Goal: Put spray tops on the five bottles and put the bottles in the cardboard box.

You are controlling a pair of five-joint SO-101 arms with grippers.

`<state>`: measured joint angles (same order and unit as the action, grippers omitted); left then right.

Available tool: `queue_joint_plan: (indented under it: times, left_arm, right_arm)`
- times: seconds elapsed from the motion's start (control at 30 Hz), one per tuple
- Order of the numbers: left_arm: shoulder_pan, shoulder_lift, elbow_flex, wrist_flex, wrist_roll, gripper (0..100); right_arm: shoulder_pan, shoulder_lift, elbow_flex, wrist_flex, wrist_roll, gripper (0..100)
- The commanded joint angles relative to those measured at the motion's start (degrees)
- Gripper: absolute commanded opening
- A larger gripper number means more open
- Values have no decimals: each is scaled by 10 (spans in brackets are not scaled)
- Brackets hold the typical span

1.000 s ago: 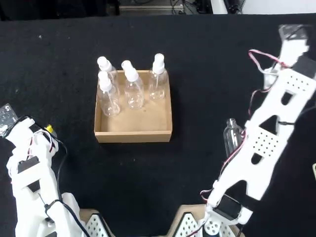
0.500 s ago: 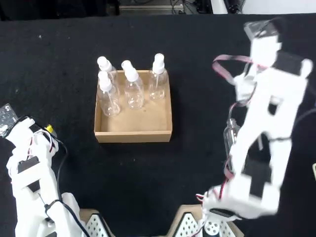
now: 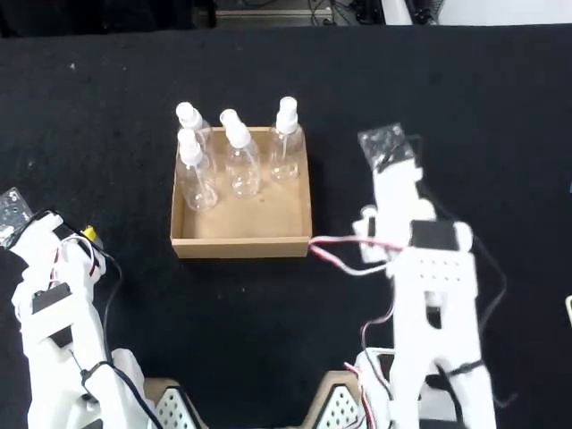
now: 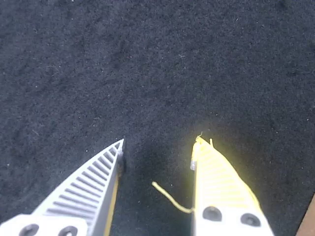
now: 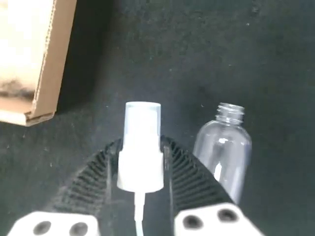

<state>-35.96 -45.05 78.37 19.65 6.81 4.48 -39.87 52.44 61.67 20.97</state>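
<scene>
Your right arm (image 3: 420, 268) has swung in from the table's right side since a second ago. It now stretches up the black table (image 3: 107, 71) just right of the cardboard box (image 3: 241, 243), covering the spot where the open bottle stood in the high view.

The right gripper (image 5: 140, 143) is clamped on a white spray top (image 5: 141, 123). Its ribbed fingers (image 5: 88, 182) press the collar from both sides, with the cap end poking out past the tips and the thin tube running back between them. The uncapped bottle (image 5: 224, 147) sits just beside the top, clear and open-necked, with a dark gap between the two (they are not touching). A corner of the box shows on the top's other side.

Four capped bottles (image 3: 241, 156) stand upright along the box's far side. Three are plainly inside, but you cannot tell whether the one at the far left corner is inside the wall or just behind it.

Your left arm (image 3: 54, 295) sits at the table's near left, well apart from the box. The left gripper (image 4: 157, 145) hangs over bare cloth — fingers spread, nothing between them.
</scene>
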Motion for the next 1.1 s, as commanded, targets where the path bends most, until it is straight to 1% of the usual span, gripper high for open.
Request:
queue_joint_plan:
  times: [0.0, 0.03, 0.17, 0.2, 0.23, 0.3, 0.4, 0.43, 0.5, 0.6, 0.7, 0.8, 0.97, 1.07]
  left_arm:
    - [0, -17, -10, -12, -4, 202]
    - [0, -17, -10, -12, -4, 202]
    - [0, -17, -10, -12, -4, 202]
    - [0, -17, -10, -12, -4, 202]
    - [0, -17, -10, -12, -4, 202]
    - [0, -17, -10, -12, -4, 202]
    - [0, -17, -9, -12, -4, 202]
    - [0, -17, -9, -12, -4, 202]
    - [0, -17, -9, -12, -4, 202]
    - [0, -17, -9, -12, -4, 202]
    - [0, -17, -10, -12, -4, 202]
    - [0, -17, -10, -12, -4, 202]
    - [0, -17, -9, -12, -4, 202]
    - [0, -17, -9, -12, -4, 202]
  right_arm:
    - [-25, -35, 49, -60, -6, 34]
    - [-30, -33, 60, -63, -6, 70]
    - [-33, -36, 65, -50, -1, 274]
    - [-33, -36, 47, -31, -1, 306]
    - [-31, -36, 24, -5, -1, 316]
    - [-21, -36, -38, 57, -1, 299]
    - [16, -30, -143, 142, 0, 271]
    - [33, -29, -170, 165, 6, 265]
    - [72, -29, -205, 194, 47, 262]
    - [126, -29, -210, 200, 111, 262]
    - [159, -12, -204, 200, 145, 265]
    - [178, 40, -205, 200, 150, 266]
    - [180, 169, -227, 170, 151, 267]
    - [178, 235, -261, 168, 152, 306]
